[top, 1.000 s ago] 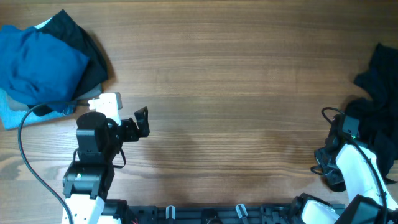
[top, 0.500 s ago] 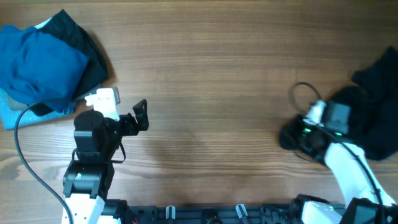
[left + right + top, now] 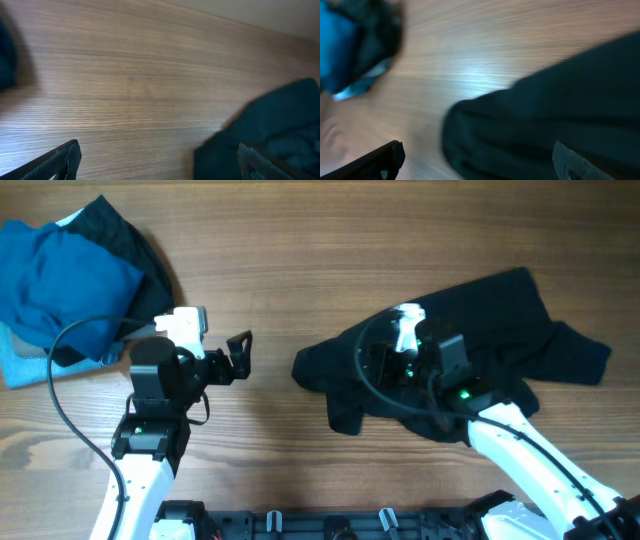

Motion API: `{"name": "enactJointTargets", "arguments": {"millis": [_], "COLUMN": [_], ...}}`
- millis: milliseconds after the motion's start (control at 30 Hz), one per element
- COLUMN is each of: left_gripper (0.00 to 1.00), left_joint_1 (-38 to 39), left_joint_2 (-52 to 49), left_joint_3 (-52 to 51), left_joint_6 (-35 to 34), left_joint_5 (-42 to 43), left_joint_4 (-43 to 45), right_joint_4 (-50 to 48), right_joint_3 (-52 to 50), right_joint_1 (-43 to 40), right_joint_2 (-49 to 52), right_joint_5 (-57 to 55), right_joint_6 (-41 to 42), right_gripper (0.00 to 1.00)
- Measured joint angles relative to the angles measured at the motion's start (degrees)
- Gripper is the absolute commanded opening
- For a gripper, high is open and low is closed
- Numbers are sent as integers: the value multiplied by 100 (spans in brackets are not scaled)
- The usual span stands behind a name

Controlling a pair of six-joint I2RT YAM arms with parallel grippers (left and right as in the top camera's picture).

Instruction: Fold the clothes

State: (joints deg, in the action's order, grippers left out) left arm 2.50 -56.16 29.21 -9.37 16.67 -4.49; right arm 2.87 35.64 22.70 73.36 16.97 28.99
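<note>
The clothes, a plain black garment (image 3: 500,330), lie crumpled and partly spread on the wooden table, right of centre. My right gripper (image 3: 385,365) hovers over the garment's left part, pointing left. In the right wrist view its jaws stand wide open (image 3: 477,165) with the black fabric (image 3: 545,115) lying loose beneath them. My left gripper (image 3: 240,358) is open over bare wood, left of the garment and apart from it. The left wrist view shows its fingers spread (image 3: 157,167), with the garment's edge (image 3: 270,120) ahead of the right finger.
A bright blue garment (image 3: 60,280) is piled on a dark one (image 3: 145,260) at the back left corner, with a light blue cloth (image 3: 20,365) under them. The pile also shows blurred in the right wrist view (image 3: 340,45). Bare wood (image 3: 300,260) lies between pile and garment.
My right arm has swept from the table's right edge toward the middle, dragging the black garment with it, and its jaws have opened. The left arm has shifted slightly up and right.
</note>
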Motion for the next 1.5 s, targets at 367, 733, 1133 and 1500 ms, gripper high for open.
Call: {"name": "enactJointTargets", "arguments": {"millis": [367, 733, 1133, 1500], "left_gripper": [100, 90, 4, 100], "left_joint_1": [181, 1499, 1482, -315], "left_joint_2": [-636, -2997, -4509, -4448], "left_joint_3": [0, 33, 319, 3292], "left_joint_6": [-1805, -3357, -4649, -4474], "left_joint_5": [1311, 1530, 726, 1099], "left_joint_4": [-2, 1421, 4503, 533], "right_joint_4": [1698, 2210, 2590, 2804], "right_joint_3": [166, 203, 203, 203], "right_joint_1": [-1707, -1954, -1954, -1954], "right_joint_2": [-815, -1113, -1113, -1113], "right_joint_5": [-509, -636, -1038, -1451], "right_joint_6": [-535, -682, -684, -684], "right_gripper": [100, 100, 100, 100]}}
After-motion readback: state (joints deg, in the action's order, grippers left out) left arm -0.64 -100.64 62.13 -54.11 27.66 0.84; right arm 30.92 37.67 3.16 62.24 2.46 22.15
